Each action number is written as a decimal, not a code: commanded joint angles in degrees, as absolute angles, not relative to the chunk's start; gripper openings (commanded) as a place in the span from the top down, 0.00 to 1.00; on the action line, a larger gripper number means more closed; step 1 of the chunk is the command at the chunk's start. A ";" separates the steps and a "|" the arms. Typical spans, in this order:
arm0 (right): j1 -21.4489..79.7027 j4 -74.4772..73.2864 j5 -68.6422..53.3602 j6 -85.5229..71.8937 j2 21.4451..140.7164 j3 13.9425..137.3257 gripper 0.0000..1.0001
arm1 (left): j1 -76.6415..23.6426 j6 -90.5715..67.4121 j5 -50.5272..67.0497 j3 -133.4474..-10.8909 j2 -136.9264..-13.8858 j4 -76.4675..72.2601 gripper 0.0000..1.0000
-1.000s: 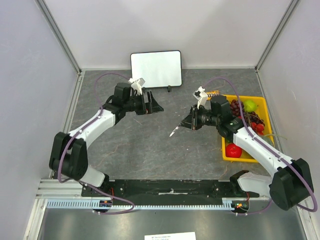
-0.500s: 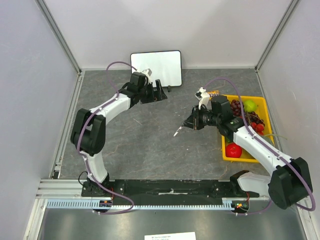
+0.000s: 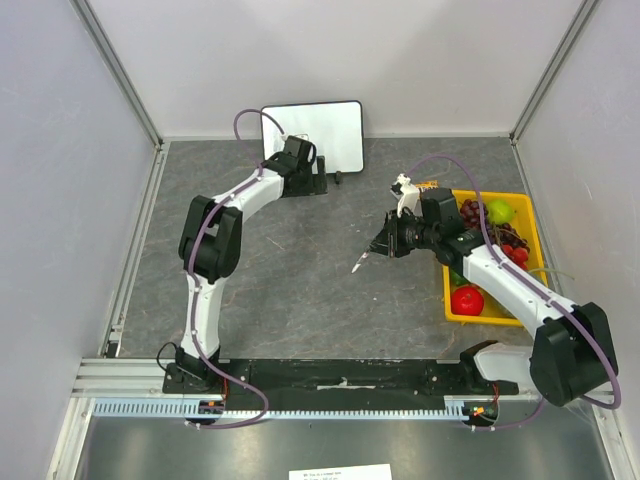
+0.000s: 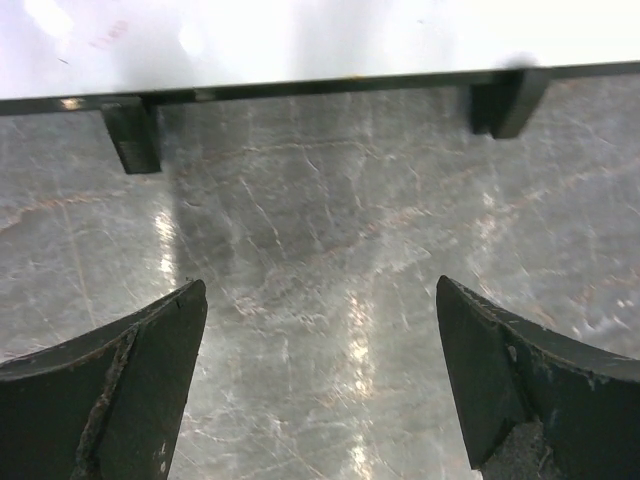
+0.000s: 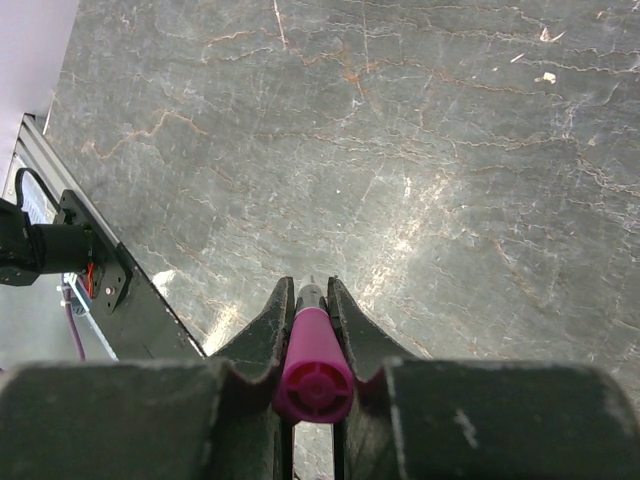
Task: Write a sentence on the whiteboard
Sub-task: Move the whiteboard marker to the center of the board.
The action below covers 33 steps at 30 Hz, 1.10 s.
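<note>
Reaching far toward the upper centre of the overhead view, the left arm (image 3: 255, 190) rises from its base, bends at the elbow and holds its jaws wide and empty just short of the whiteboard (image 3: 325, 130). The board stands at the back edge of the tabletop (image 4: 320, 260) on two black feet (image 4: 132, 135). The right arm (image 3: 505, 285) folds in from the lower right, jaws narrowed on a pink marker (image 5: 312, 365) whose tip slants down-left above the tabletop, near a yellow tray (image 3: 525, 198) of fruit.
</note>
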<state>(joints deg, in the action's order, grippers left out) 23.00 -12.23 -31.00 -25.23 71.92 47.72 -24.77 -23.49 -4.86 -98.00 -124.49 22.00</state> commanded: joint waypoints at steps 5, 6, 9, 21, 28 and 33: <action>21.54 -11.95 -32.34 -23.55 74.35 50.71 1.00 | -23.38 -20.47 -11.95 -107.75 -130.43 29.62 0.00; 21.19 -11.87 -32.78 -23.55 74.62 50.97 1.00 | -22.68 -20.74 -10.65 -107.93 -130.86 29.62 0.00; 20.48 -11.87 -34.10 -23.82 75.06 51.33 1.00 | -21.01 -21.97 -7.48 -108.19 -132.01 29.71 0.02; 18.90 -11.78 -34.89 -23.91 75.76 51.33 1.00 | -18.20 -21.53 -5.63 -115.92 -138.07 33.57 0.18; 18.63 -11.69 -35.24 -23.99 76.38 51.59 1.00 | -17.23 -19.69 -5.27 -119.88 -140.71 34.98 0.37; 18.37 -11.51 -35.51 -24.17 76.38 51.59 1.00 | -17.05 -19.60 -7.55 -121.29 -141.33 35.86 0.38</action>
